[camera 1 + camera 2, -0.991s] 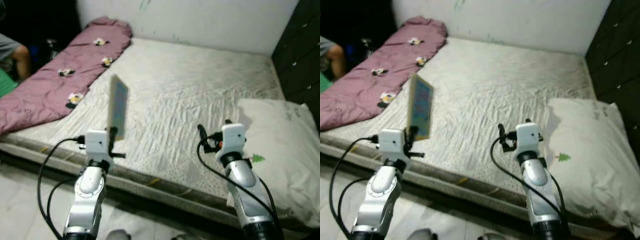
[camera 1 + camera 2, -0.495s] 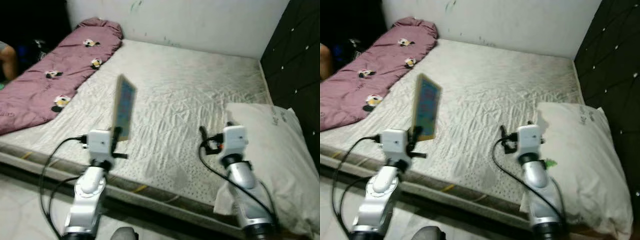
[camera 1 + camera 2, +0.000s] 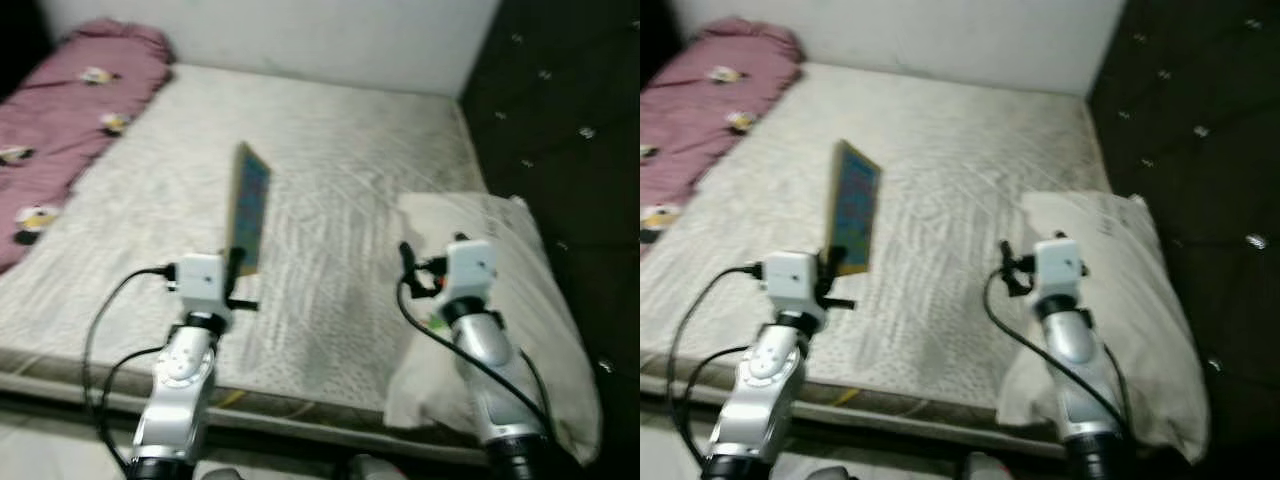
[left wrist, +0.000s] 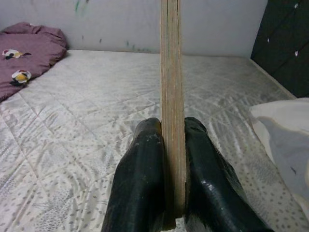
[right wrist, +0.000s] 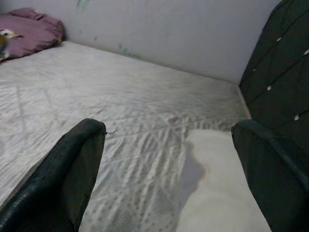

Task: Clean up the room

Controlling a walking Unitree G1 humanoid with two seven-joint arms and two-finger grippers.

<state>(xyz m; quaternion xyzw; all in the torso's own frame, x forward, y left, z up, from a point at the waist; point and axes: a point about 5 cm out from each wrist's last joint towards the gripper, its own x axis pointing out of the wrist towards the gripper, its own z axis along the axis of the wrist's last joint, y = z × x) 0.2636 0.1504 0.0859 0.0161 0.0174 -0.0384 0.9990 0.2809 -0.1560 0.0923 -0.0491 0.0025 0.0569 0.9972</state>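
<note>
1. Gripping a stack of thin wooden boards by its lower edge, the left gripper (image 4: 166, 159) has both black fingers (image 4: 142, 183) pressed against the sides.
2. Stack stands upright above the gripper, held over the near part of the mattress (image 3: 330, 150).
3. Right gripper (image 5: 169, 169) hangs spread wide with nothing between its fingers, just beside the white pillow (image 3: 540, 310).
4. Maroon quilt (image 3: 70, 90) lies along the mattress's far left.
</note>
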